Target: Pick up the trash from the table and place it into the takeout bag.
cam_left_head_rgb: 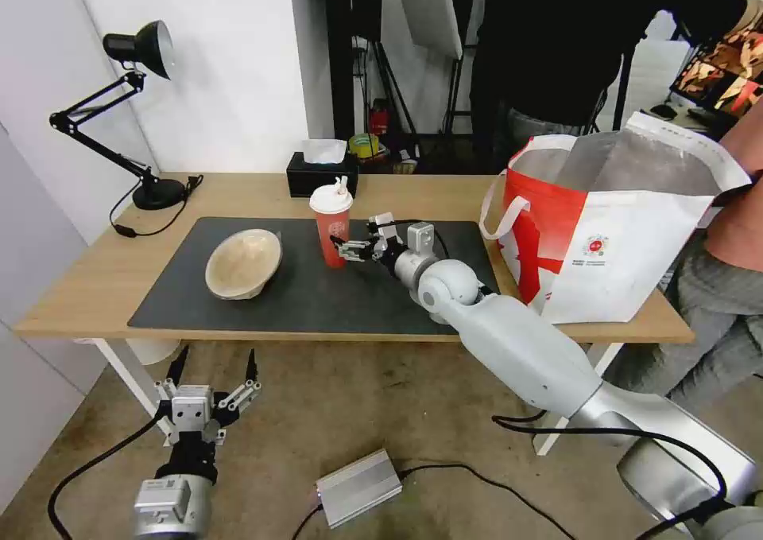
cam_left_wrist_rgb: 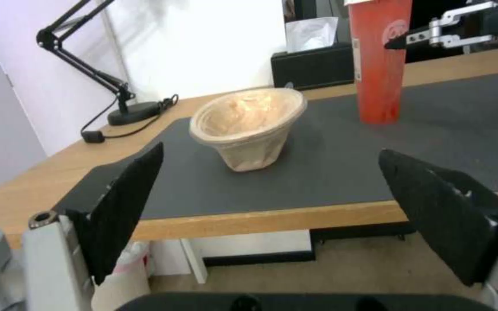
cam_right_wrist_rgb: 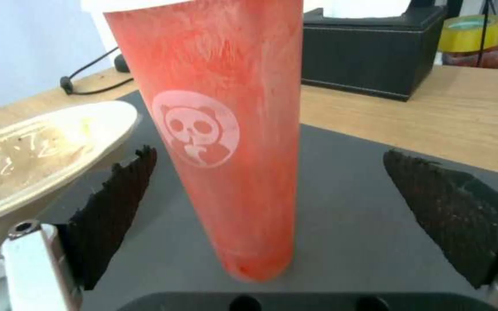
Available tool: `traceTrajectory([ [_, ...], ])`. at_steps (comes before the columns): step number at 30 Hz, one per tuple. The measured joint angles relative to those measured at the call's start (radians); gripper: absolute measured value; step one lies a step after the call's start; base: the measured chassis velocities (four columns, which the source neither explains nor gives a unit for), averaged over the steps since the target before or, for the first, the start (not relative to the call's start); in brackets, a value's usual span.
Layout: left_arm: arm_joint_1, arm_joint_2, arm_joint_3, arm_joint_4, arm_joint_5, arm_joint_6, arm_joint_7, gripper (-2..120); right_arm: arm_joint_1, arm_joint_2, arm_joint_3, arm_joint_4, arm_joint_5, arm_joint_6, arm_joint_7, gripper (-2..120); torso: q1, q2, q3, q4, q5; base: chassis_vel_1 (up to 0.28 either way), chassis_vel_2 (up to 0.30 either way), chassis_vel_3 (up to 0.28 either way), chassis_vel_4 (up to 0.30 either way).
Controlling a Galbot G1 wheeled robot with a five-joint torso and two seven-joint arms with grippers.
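While the red drink cup stands upright on the dark grey mat, near its back edge, I see my right gripper level with it, fingers spread wide on either side and not touching. To the cup's left, the beige pulp bowl lies tilted on the mat. At the table's right end, the takeout bag stands open. My left gripper hangs wide open below the table's front edge.
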State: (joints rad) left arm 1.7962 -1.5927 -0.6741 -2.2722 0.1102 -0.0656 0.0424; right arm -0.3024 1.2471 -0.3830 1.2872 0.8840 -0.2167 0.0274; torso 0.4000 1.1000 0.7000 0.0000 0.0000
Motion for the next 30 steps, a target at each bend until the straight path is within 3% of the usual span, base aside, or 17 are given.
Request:
traceTrajectory([
  [30,-0.007,0.000,-0.004,0.010,-0.011,-0.002,0.000,100,0.024,0.052,-0.004,-0.087,-0.023,0.012,-0.027,100,0.000,0.000,0.000,0.0000,0.0000,0.000,0.000,0.000,0.000],
])
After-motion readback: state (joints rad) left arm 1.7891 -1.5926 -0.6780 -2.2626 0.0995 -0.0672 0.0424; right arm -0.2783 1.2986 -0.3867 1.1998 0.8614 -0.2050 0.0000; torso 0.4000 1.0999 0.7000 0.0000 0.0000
